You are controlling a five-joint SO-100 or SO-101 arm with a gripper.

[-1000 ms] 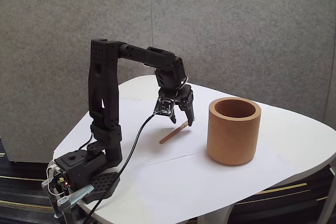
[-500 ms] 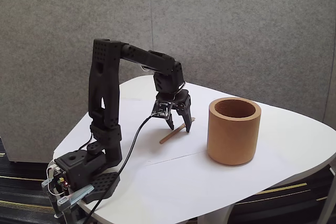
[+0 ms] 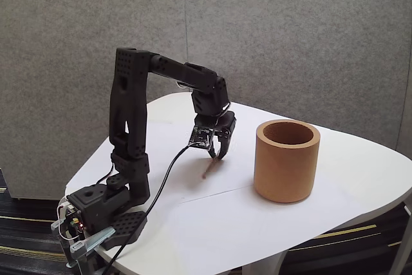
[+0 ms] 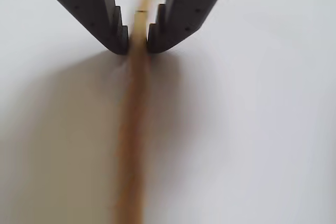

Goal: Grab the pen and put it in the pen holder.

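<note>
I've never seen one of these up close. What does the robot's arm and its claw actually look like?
The arm is matte black plastic, built of boxy links dotted with small holes, on a black base with a metal clamp at the table edge. A black cable runs from base to wrist. The gripper has two black tapering fingers with stepped inner edges.

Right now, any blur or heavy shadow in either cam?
Wrist view: the pen goes soft and blurred toward the bottom edge; the fingers are sharper and throw a broad soft shadow on the table. Fixed view: even lighting, sharp, no glare.
</note>
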